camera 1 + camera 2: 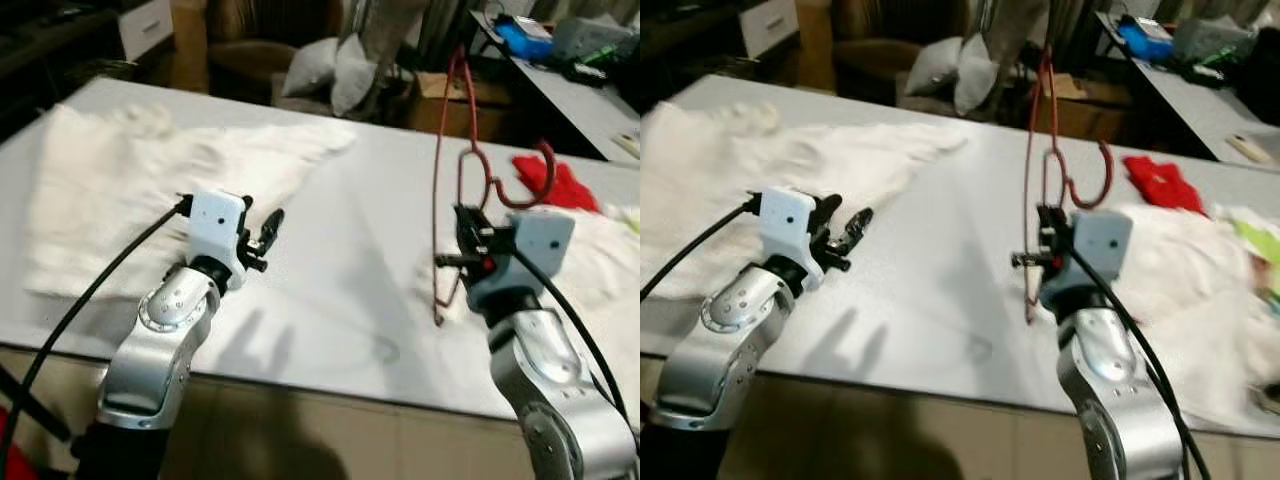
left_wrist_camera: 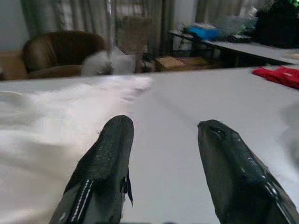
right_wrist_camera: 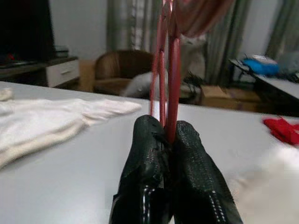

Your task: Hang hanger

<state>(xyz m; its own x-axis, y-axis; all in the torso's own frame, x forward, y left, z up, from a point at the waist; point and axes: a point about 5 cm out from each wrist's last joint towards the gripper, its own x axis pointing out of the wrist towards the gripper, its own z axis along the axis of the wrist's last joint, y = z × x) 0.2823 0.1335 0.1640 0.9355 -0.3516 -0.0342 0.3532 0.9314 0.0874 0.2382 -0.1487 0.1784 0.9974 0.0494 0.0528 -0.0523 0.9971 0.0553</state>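
A red wire hanger (image 1: 438, 190) stands nearly upright over the right side of the grey table (image 1: 340, 260), its hook (image 1: 530, 180) curling to the right. My right gripper (image 1: 465, 235) is shut on the hanger's wire; in the right wrist view the red wire (image 3: 168, 70) rises from between the closed fingers (image 3: 149, 158). My left gripper (image 1: 268, 232) hovers low over the table's left-middle, open, with nothing between its fingers (image 2: 107, 163).
A white cloth (image 1: 150, 180) covers the table's left part. A red garment (image 1: 560, 185) and more white fabric (image 1: 600, 260) lie at the right. A brown armchair (image 2: 60, 53), cushions and a cluttered side table (image 1: 570, 70) stand beyond the far edge.
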